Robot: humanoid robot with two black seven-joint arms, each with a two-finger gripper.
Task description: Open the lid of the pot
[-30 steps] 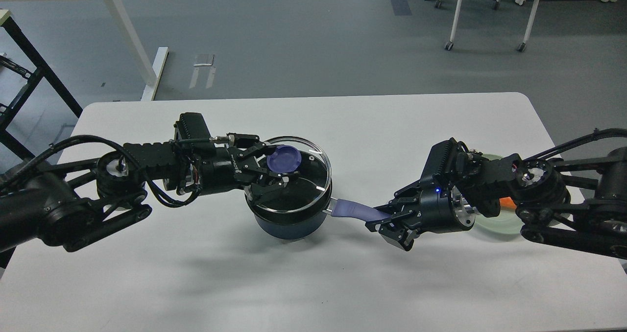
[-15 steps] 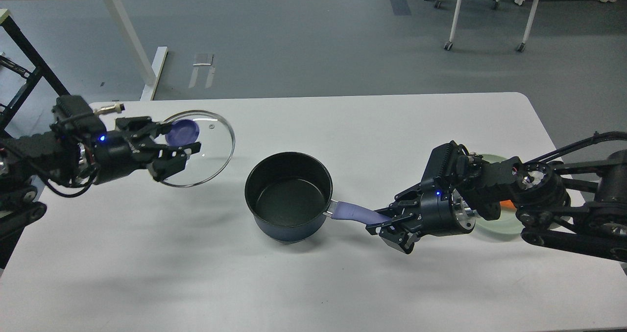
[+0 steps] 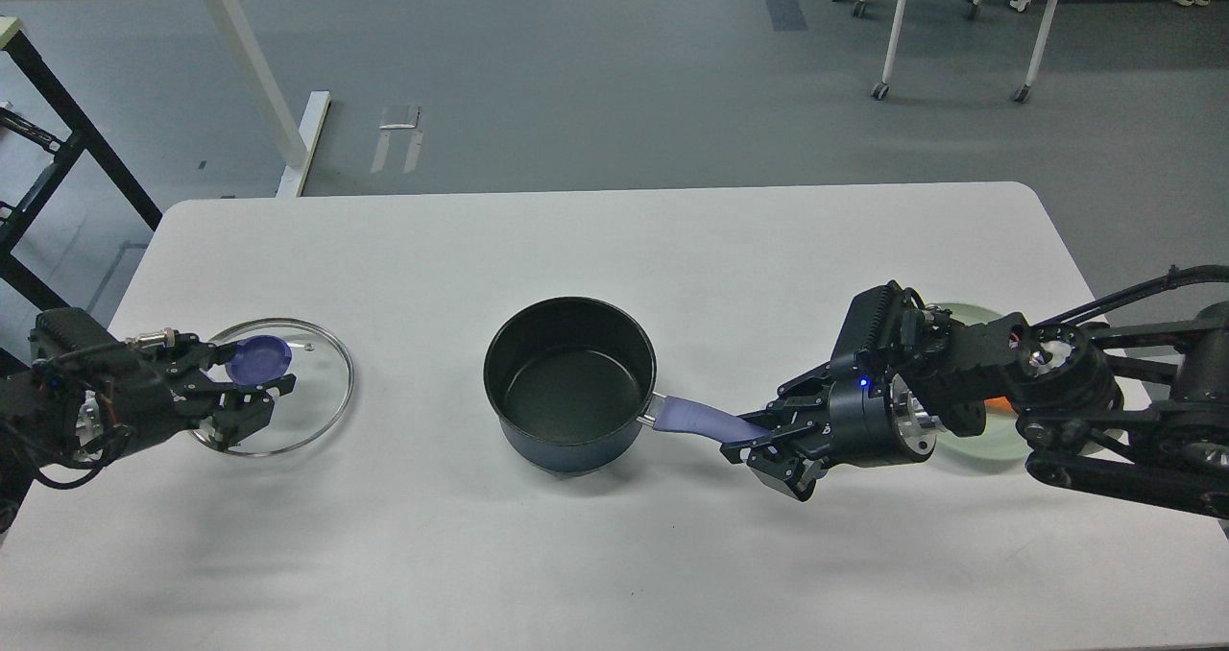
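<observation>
Two grippers busy: right gripper [image 3: 768, 445] clamps pot [image 3: 569, 382] handle, steadying it; left gripper [image 3: 252, 397] pinches glass pot lid [image 3: 274, 387] knob, lowering lid onto table [image 3: 614, 555].

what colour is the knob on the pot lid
Periwinkle purple: the knob at the centre of the clear glass pot lid, seen in the head view.

**A lab or office workroom**

A plain white table [image 3: 614, 248] stands on a bare grey floor [image 3: 576, 65]. Behind it are a rolling chair [image 3: 960, 17] on castors, a white desk leg [image 3: 245, 65] and a black metal frame [image 3: 58, 132], not kitchen fittings.
</observation>
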